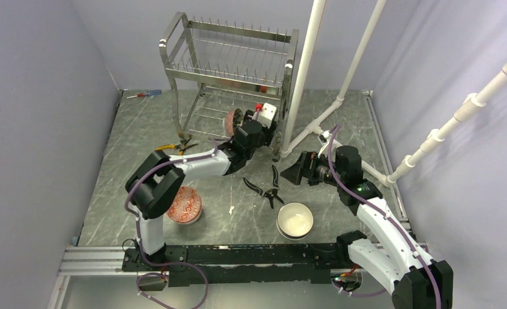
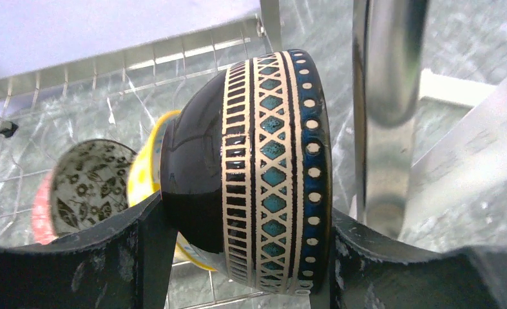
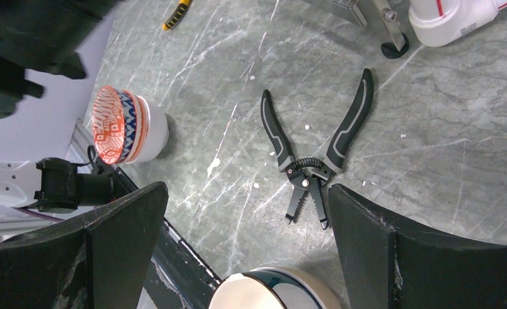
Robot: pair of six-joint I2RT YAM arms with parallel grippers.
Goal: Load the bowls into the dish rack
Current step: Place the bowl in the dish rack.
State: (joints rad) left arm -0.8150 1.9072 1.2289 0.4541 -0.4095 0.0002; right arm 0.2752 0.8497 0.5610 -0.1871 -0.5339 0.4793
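1. Near the table's (image 1: 141, 129) near edge we see a white bowl (image 1: 295, 219) right of centre and a red bowl (image 1: 184, 205) to the left.
2. Our right gripper (image 3: 245, 238) hangs spread wide and empty over the pliers (image 3: 310, 168).
3. Our left gripper (image 2: 247, 251) pinches a dark bowl (image 2: 263, 167) on edge at the rack's (image 1: 231, 64) lower tier.
4. Just left of it, a yellow bowl (image 2: 149, 161) and a floral bowl (image 2: 89, 187) stand on that tier.
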